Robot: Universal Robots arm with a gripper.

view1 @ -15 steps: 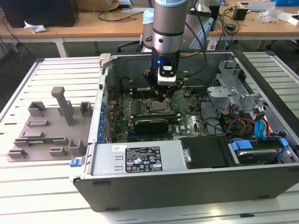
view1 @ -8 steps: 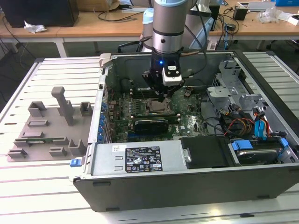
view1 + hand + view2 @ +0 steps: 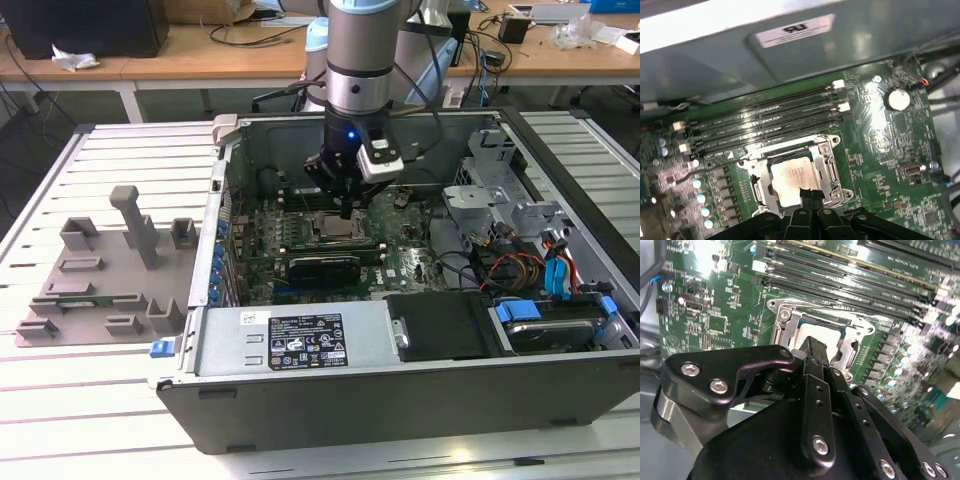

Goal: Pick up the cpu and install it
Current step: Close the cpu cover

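Finding claw (image 3: 811, 192) closest to the lens in both wrist views, tips drawn together and gripping nothing, hanging at one edge of the cpu (image 3: 792, 177); unable to tell contact from a bare gap. Recording cpu lying flat inside the metal-framed socket (image 3: 832, 167) on the motherboard (image 3: 890, 150), beside the memory slots (image 3: 765, 122). Judging the install step as in hand, cpu apparently placed; judging any further move as calling for a level cpu and no sideways drag across the socket.
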